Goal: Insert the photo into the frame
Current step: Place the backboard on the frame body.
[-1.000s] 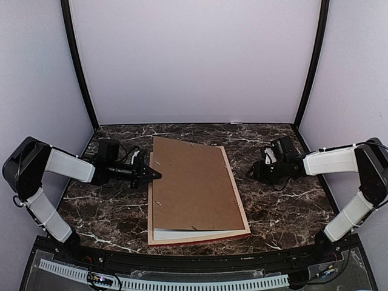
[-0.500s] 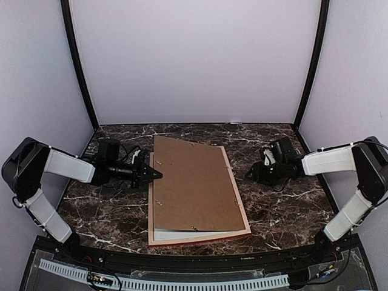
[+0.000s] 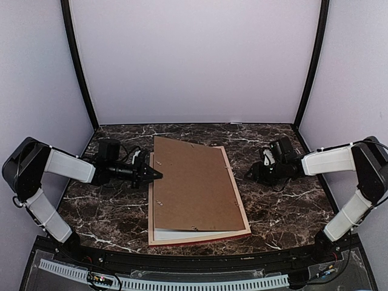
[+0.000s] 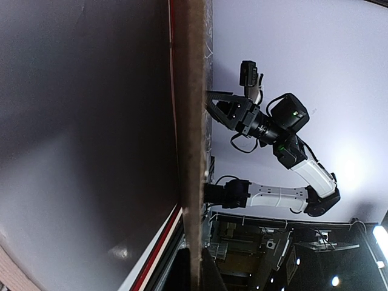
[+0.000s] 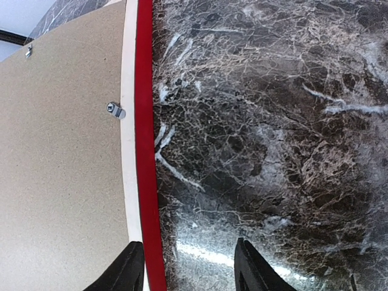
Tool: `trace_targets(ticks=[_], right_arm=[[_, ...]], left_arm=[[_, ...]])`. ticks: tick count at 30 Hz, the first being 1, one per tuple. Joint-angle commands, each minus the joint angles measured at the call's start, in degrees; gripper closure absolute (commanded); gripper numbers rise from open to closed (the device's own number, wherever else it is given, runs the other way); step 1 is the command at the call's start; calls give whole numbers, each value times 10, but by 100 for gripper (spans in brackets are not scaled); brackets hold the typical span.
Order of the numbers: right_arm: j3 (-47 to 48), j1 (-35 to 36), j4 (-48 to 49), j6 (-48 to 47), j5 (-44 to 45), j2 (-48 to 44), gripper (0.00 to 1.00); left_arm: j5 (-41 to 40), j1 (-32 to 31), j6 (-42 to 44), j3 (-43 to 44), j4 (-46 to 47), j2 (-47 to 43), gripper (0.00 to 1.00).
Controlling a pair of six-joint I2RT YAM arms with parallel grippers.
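Observation:
The frame lies face down on the marble, its pale back rim and red edge showing. The brown backing board rests on it, skewed, overhanging the far side. My left gripper is shut on the board's left edge, one finger on each side. My right gripper is open and is just right of the frame, both fingertips over bare marble. A white strip peeks from under the board's near end; I cannot tell if it is the photo.
The dark marble table is ringed by pale tent walls with black poles at the back corners. Small metal clips sit along the board's edge. Cables trail behind both wrists.
The right gripper has barely moved. The left gripper and the board have not moved.

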Motion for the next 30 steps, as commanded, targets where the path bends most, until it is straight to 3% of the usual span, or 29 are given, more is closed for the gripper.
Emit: trace_targets(ticks=[1,8,15,30], right_arm=[[-5,-3,19,-4,-9,9,49],[-8,-3,34,-5,-16,12,49],[-3,-2,30,-10,-20,9,49],[33,21,23,-33,-12,16,48]], left_arm=[[39,-4,1,5,45,3,100],[41,-4,-1,9,47,16,100],[42,-4,0,15,43,31,93],[33,-4,31,32,3,51,65]])
